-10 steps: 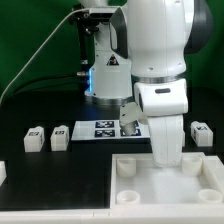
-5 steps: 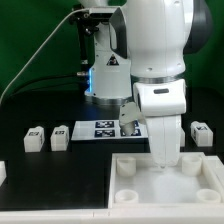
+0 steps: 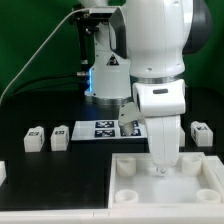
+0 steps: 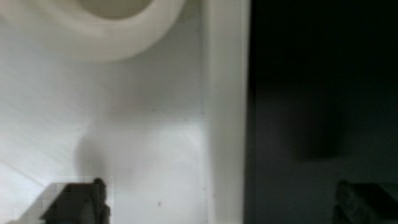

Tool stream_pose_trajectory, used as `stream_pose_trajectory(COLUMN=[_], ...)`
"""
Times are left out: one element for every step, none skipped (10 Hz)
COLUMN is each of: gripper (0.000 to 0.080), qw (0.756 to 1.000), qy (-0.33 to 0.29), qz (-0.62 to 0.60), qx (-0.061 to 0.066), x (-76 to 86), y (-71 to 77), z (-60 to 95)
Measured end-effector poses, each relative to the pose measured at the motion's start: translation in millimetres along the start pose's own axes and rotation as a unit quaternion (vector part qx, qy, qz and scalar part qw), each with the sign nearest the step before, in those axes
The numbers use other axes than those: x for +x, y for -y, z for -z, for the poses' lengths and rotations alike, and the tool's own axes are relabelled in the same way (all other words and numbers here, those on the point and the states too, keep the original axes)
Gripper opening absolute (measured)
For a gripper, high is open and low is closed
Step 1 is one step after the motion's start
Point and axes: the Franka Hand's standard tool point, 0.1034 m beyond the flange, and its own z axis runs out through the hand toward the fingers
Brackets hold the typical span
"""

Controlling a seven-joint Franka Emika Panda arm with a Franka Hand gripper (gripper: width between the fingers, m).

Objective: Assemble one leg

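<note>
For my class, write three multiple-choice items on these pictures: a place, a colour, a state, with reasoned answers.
1. The leg at the exterior view's right lies: A in the tray; B on the table; C in the gripper.
2. The tray is: A black; B green; C white.
3. The gripper is: A open; B shut on a leg; C shut on the tray.
1 B: it rests on the black surface. 2 C: white in both views. 3 A: fingers wide apart, no leg between.

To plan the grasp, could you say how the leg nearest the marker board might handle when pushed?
The leg looks like rigid plastic, probably stiff and light. Its blocky, flat-sitting shape suggests sliding, not rolling; smooth faces might slip.
</note>
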Motion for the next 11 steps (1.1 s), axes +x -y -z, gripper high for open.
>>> stream_pose_trajectory(gripper=[0.0645, 0.0649, 0.0649, 0.0649, 0.0649, 0.0649, 0.0649, 0.0649, 0.0649, 0.0649, 0.0649], qw=[1.000, 1.000, 1.000, 1.000, 1.000, 1.000, 0.999, 0.999, 0.998, 0.988, 0.978], qy=[0.000, 0.000, 0.000, 0.000, 0.000, 0.000, 0.000, 0.002, 0.002, 0.001, -0.003], qz=[0.000, 0.000, -0.001, -0.001, -0.001, -0.003, -0.036, -0.052, -0.067, -0.150, -0.209], qx=[0.000, 0.000, 0.000, 0.000, 0.000, 0.000, -0.006, -0.013, -0.018, -0.018, -0.026], x=[-0.2, -0.4, -0.7, -0.9, -1.1, -1.1, 2.1, 7.1, 13.0, 25.6, 44.1], y=[0.0, 0.0, 0.0, 0.0, -0.1, -0.4, -0.8, 5.1, 13.6, 20.9, 23.3], z=[0.0, -0.1, -0.1, -0.1, -0.2, 0.3, 8.1, 20.5, 29.6, 39.2, 52.1])
